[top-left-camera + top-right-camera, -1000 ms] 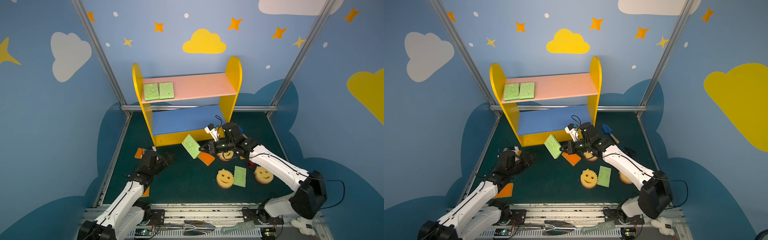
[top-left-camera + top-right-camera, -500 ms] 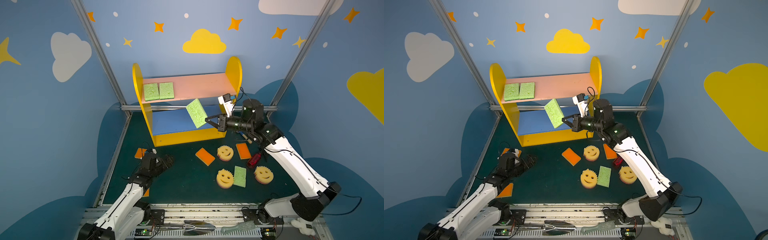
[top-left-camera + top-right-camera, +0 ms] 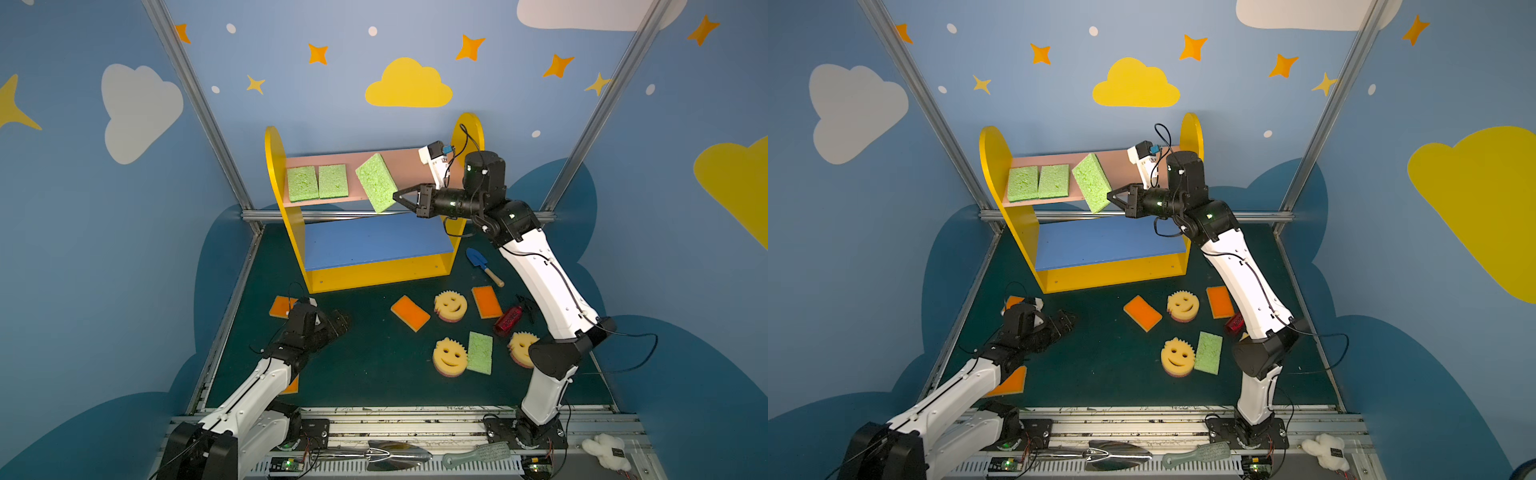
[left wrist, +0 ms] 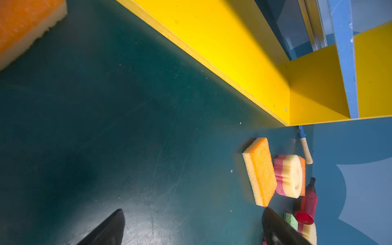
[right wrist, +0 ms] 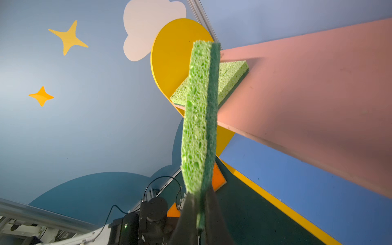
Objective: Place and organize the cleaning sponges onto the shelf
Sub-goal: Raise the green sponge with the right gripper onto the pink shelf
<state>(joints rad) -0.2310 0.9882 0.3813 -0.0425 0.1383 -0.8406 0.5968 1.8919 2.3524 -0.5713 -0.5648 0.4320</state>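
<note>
**Green sponge rises from floor to shelf**

The right arm has swung up from the floor to the shelf. We see its sponge now tilted over the front edge of the pink board, near the two green sponges already flat there. The right gripper pinches its lower corner, fingers pressed tight on it. We judge levelling and release come next. The left gripper sits low, fingers spread, empty. Orange sponges and smiley sponges wait below.
</note>
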